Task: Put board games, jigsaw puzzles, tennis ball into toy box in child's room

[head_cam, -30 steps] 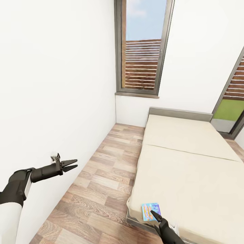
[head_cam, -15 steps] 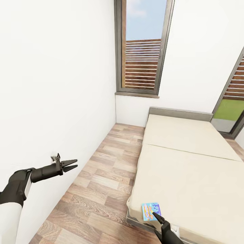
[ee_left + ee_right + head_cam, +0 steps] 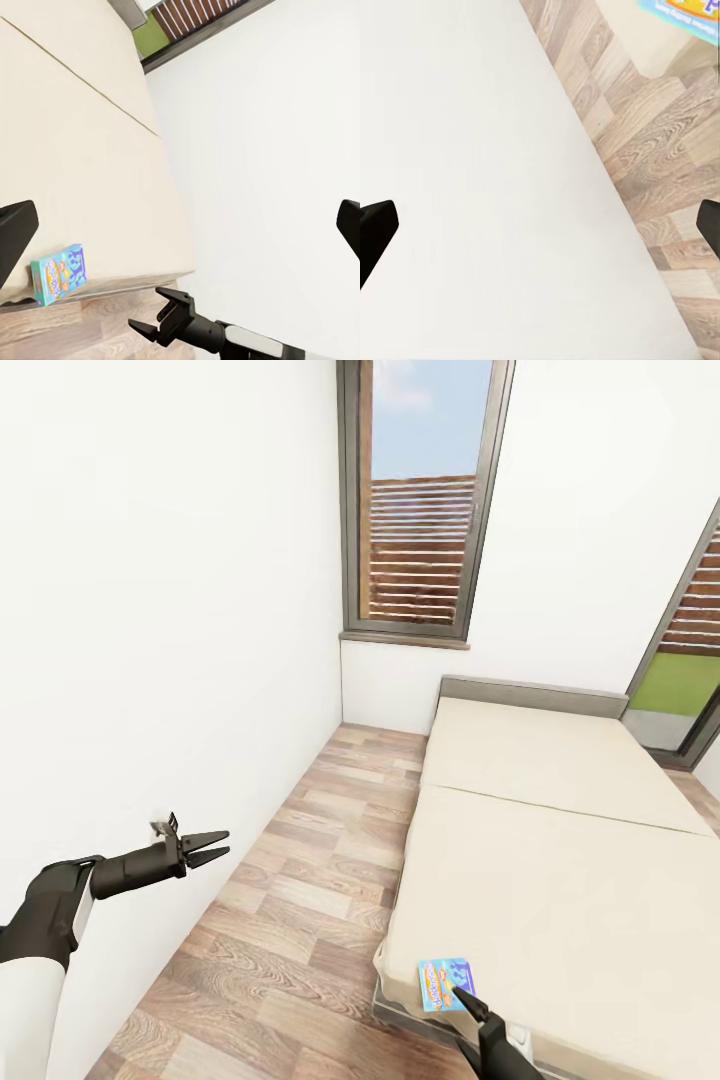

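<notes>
Your left gripper (image 3: 212, 848) is hanging over the wood floor (image 3: 300, 920) beside the white wall (image 3: 150, 610), fingers parted and holding nothing. The bed (image 3: 560, 880) is lying to the right of the floor strip, under the window (image 3: 420, 500). The small blue board game (image 3: 443, 983) is sitting flat at the bed's near corner. Your right gripper (image 3: 463, 997) is pointing at that box, tip at its edge; its fingers are spread.
</notes>
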{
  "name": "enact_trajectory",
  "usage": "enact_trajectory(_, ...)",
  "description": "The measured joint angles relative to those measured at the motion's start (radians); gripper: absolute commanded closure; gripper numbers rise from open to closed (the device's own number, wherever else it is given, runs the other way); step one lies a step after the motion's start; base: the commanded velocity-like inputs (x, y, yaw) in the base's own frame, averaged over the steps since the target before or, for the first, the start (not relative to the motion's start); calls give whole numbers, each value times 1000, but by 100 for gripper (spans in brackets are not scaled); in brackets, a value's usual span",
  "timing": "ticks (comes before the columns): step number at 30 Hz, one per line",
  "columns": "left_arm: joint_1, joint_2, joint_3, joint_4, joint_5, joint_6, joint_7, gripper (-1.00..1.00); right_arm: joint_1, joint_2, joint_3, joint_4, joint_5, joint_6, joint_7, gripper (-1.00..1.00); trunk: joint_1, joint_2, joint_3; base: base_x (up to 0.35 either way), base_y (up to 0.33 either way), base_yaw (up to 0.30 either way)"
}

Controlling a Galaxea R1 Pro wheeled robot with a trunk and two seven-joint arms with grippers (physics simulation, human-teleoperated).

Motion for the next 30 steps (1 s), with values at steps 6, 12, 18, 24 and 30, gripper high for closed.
enact_trajectory(6,-1,3,0,0,0,-1,0,-100,6,-5,0,0,1,-3,2,-100,0,0,0,0,0,0)
enact_trajectory(12,-1,9,0,0,-2,-1,0,-100,8,-13,1,0,7,-5,-6,-100,0,0,0,0,0,0)
enact_trajectory(18,-1,11,0,0,-10,-1,0,-100,9,-14,2,0,5,-5,-6,-100,0,0,0,0,0,0)
enact_trajectory(24,-1,14,-1,1,-14,0,0,-100,9,-15,2,0,4,-6,-6,-100,0,0,0,0,0,0)
enact_trajectory(30,0,14,-5,2,-16,1,0,-100,11,-17,2,1,1,-3,-1,-100,0,0,0,0,0,0)
